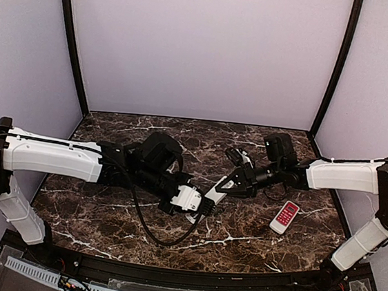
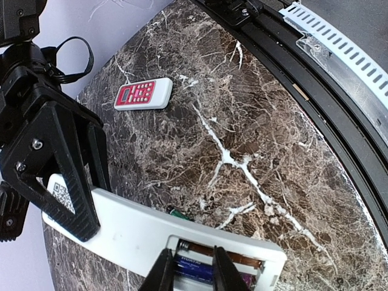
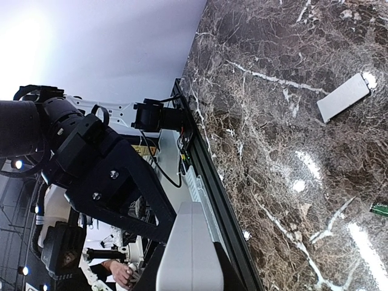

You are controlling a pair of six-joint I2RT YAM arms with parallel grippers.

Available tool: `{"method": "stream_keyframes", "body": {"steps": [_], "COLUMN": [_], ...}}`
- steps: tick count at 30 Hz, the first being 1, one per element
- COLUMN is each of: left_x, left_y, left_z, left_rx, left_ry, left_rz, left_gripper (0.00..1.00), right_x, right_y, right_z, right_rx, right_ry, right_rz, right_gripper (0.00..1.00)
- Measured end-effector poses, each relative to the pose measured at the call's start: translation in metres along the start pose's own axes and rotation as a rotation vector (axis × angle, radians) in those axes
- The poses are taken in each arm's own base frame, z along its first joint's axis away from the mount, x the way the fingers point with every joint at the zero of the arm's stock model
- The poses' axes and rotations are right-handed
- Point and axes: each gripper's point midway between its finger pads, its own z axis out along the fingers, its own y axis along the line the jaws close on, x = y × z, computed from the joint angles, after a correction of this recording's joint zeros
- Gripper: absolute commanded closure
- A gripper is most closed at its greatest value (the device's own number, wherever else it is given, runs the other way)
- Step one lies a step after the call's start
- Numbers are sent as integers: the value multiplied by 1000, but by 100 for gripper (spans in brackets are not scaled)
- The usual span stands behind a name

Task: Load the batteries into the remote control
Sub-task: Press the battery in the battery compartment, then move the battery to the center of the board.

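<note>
The white remote control [image 1: 213, 195] hangs back side up over the middle of the table, with my right gripper [image 1: 235, 184] shut on its far half. In the left wrist view the remote control [image 2: 133, 230] shows an open battery bay with a blue battery [image 2: 197, 267] lying in the near slot; the far slot holds a copper-and-black one. My left gripper [image 2: 193, 271] hovers right over the blue battery, jaws a little apart, not clamping it. A third, green battery [image 2: 179, 213] lies on the marble beside the remote. In the right wrist view the remote [image 3: 191, 242] sits between my right gripper [image 3: 191, 270] fingers.
A short red-and-white remote [image 1: 284, 217] lies on the table's right part. A grey rectangular cover piece [image 3: 344, 97] rests on the marble farther off. The table's black front rail [image 2: 339, 91] and a slotted white cable duct [image 2: 345, 48] run along the near edge.
</note>
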Motion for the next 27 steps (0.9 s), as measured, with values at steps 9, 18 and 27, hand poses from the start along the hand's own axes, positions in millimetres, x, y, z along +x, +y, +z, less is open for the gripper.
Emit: {"method": "stream_keyframes", "body": {"steps": [9, 18, 27], "left_x": [6, 10, 22], "left_y": [4, 36, 91], "left_z": [0, -14, -50], "left_rx": [-27, -187, -373], "left_ry": [34, 50, 28], "left_rz": [-57, -185, -503], "left_gripper": [64, 33, 49], "right_x": [-2, -13, -42], "right_y": [-7, -15, -55], "right_z": [0, -13, -76], "right_rx": [32, 45, 129], "right_ry": [-16, -63, -252], "right_rz": [-13, -38, -3], "right_gripper": [100, 100, 100]}}
